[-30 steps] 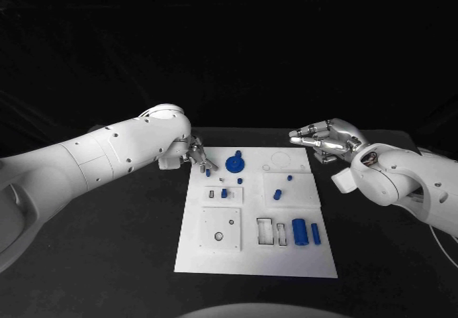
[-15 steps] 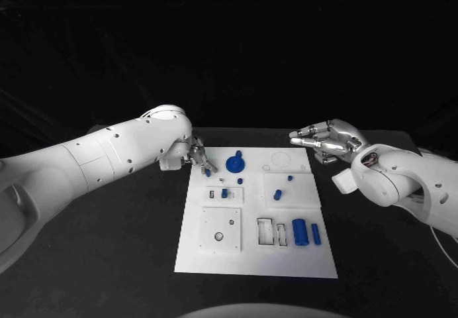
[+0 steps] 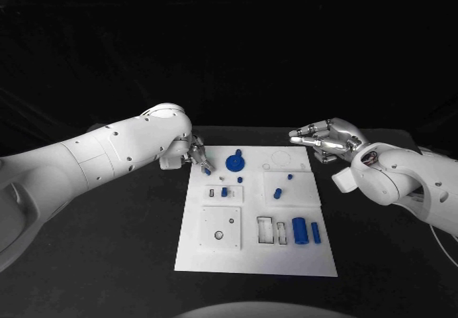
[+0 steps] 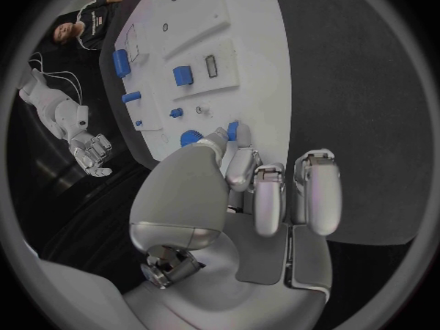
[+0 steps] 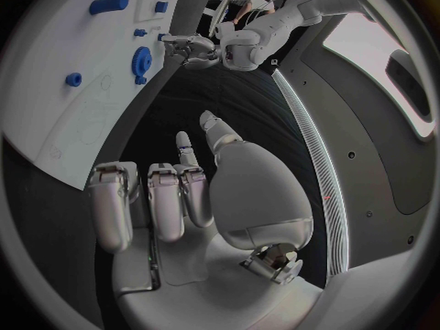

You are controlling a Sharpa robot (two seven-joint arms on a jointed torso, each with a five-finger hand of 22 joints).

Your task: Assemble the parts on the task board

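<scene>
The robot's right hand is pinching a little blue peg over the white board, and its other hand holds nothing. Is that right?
Not quite: it is the left hand that pinches the small blue peg at the far left corner of the white task board, as the left wrist view shows. The right hand holds nothing, beside the board.

Dim room, dark surroundings. The white task board [image 3: 256, 218] stands out bright against the black table [image 3: 114, 252]. Wrist views bend straight edges strongly near their rims.

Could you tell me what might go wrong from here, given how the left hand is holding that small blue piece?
The left hand pinches a small blue peg at its fingertips, over the task board edge; it could slip and roll off. The blue gear sits close by, so a lowering finger might knock it.
</scene>
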